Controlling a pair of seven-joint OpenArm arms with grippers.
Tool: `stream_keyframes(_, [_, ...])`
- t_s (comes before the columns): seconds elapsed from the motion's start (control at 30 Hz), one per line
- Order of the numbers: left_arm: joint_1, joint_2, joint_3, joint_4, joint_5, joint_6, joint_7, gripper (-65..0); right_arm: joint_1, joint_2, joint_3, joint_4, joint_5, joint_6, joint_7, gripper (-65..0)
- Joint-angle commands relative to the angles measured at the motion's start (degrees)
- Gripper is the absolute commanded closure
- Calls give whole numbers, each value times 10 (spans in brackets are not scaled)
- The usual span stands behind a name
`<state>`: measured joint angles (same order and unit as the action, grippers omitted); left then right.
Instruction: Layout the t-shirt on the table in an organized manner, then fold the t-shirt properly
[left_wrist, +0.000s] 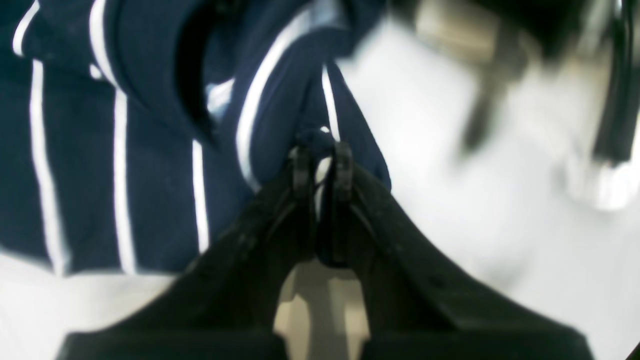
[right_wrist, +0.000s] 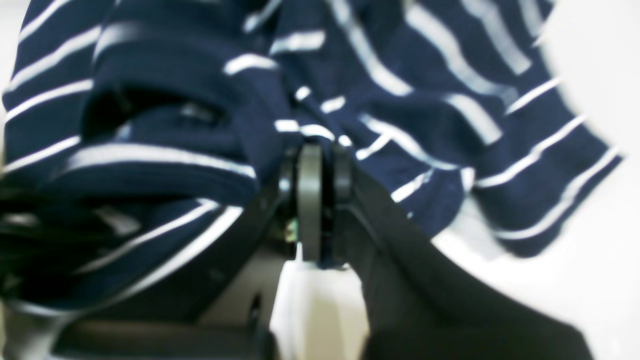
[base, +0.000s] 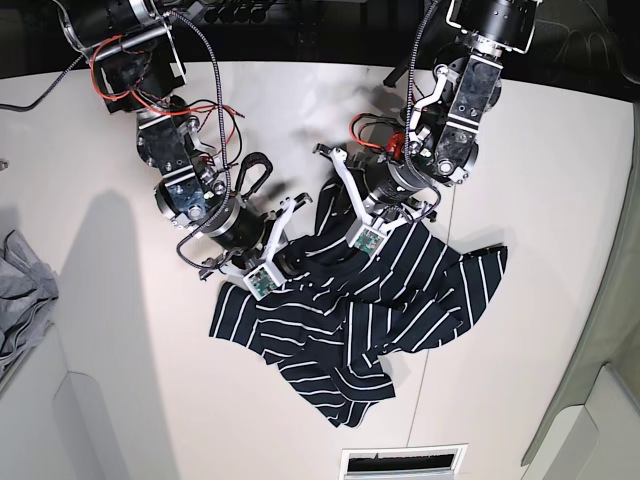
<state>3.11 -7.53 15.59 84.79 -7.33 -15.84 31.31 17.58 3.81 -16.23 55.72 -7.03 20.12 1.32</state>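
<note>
- The t-shirt (base: 360, 310) is sitting in a crumpled heap about mid-bench (base: 560, 200), a bit toward the near edge. Definitely not laid out yet.
- Left gripper (left_wrist: 322, 160) is pressed together on a fold of the navy fabric, you can see cloth squeezed between the tips in its wrist view.
- Right gripper (right_wrist: 312, 165) looks the same, pinched shut with striped cloth bunched right at the tips.
- Handling guess: it's soft, light and floppy, so it'll drape and sag rather than hold any shape. Layers will probably drag along with whatever gets lifted.
- Best places to hold would be the shoulders or hem corners, so it hangs open. Can't tell whether the current pinches are on an edge or just a random fold.
- Hard to make out: both wrist views are blurry, and the collar and sleeves are lost in the bunching. Arms cover the far part of the shirt from overhead.
- A grey cloth (base: 25, 290) is cut off at the frame edge, well apart.
</note>
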Motion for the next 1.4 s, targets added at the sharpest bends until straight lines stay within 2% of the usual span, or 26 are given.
stream_keyframes(0.0, [3, -14, -2, 32, 9, 0, -7, 0, 11, -1, 7, 18, 6, -2, 17, 0])
stream_keyframes(0.1, [24, -60, -2, 95, 22, 0, -6, 0, 10, 0, 23, 44, 6, -1, 16, 0])
stream_keyframes(0.17, [37, -90, -2, 127, 26, 4, -4, 0, 9, 8, 36, 65, 6, 14, 9, 0])
stream_keyframes(0.23, [49, -116, -2, 157, 40, 18, 7, 0, 5, 21, 51, 84, 6, 23, -5, 0])
stream_keyframes(0.4, [97, -165, -2, 245, 53, 19, 15, 0, -31, 56, 99, 118, 40, 42, -24, 0])
stream_keyframes(0.53, [134, -181, -2, 318, 52, 19, 15, 0, -79, 70, 127, 139, 51, 48, -25, 0])
stream_keyframes(0.73, [170, -182, -2, 370, 49, 16, 16, 0, -141, 78, 160, 161, 51, 47, -24, 0])
stream_keyframes(0.77, [174, -182, -2, 372, 45, 12, 16, 0, -147, 80, 168, 165, 51, 48, -24, 0])
stream_keyframes(0.83, [181, -182, -2, 372, 28, -20, 17, 0, -156, 80, 192, 173, 60, 48, -24, 0])
stream_keyframes(0.93, [182, -182, -2, 372, -37, -73, 41, -15, -152, 84, 230, 179, 106, 50, -24, 0])
stream_keyframes(1.0, [182, -182, -2, 372, -91, -105, 58, -109, -144, 86, 251, 180, 136, 61, -25, 0])
stream_keyframes(1.1, [182, -182, -2, 372, -156, -158, 62, -272, -138, 85, 263, 180, 140, 69, -27, 0])
stream_keyframes(1.17, [182, -182, -2, 372, -188, -173, 62, -318, -138, 84, 262, 180, 139, 69, -28, 0])
stream_keyframes(1.23, [182, -181, -2, 372, -209, -174, 62, -318, -138, 84, 262, 180, 139, 69, -29, 0])
stream_keyframes(1.37, [182, -174, -2, 371, -212, -174, 57, -318, -140, 84, 262, 180, 141, 72, -56, 0])
